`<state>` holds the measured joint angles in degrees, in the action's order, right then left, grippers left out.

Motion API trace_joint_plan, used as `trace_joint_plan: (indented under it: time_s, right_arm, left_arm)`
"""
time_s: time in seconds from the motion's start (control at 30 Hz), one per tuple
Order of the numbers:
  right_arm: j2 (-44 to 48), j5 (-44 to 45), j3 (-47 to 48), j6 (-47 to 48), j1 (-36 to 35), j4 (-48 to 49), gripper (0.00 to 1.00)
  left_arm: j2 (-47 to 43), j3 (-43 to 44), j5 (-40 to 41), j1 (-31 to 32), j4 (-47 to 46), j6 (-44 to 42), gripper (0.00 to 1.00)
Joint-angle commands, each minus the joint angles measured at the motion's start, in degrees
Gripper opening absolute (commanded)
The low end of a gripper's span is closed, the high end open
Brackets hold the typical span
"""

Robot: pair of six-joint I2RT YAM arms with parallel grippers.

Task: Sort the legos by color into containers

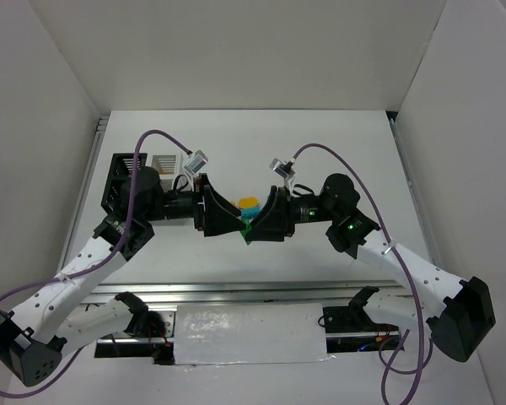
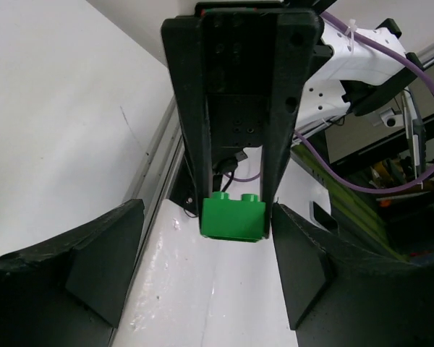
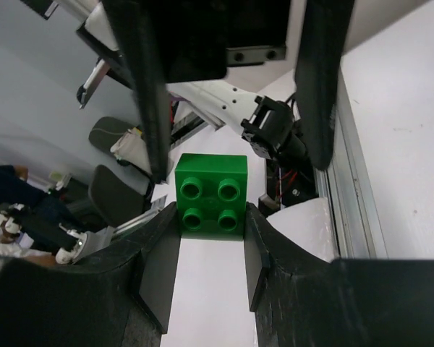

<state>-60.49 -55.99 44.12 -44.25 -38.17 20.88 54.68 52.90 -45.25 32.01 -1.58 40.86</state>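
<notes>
A green lego (image 3: 210,189) is clamped between my right gripper's (image 3: 210,220) fingers, held above the table. My left gripper (image 2: 207,247) faces it tip to tip; its jaws stand wide open to either side of the green lego (image 2: 233,217) without touching it. In the top view both grippers, left (image 1: 234,218) and right (image 1: 260,223), meet at mid-table with the green lego (image 1: 247,223) between them. A yellow-orange lego (image 1: 250,202) lies just behind them with a bit of teal beside it. The black container (image 1: 121,180) and white container (image 1: 164,161) stand at the far left.
The left arm's body partly covers the black container. White walls close in the table on three sides. A metal rail (image 1: 236,291) and a white pad (image 1: 249,333) run along the near edge between the arm bases.
</notes>
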Motion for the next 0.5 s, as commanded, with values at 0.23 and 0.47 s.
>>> trace_joint_plan:
  time_s: [0.23,0.47]
  right_arm:
    - [1.96,-2.37,1.41,-0.75,-0.59,4.34,0.1]
    - [0.81,0.26,2.28,2.06,-0.59,1.44,0.11]
  left_arm:
    - [1.13,2.11,0.17,1.83,-4.22,0.97,0.56]
    - [3.15,3.34,-2.56,2.27,-5.36,2.03,0.0]
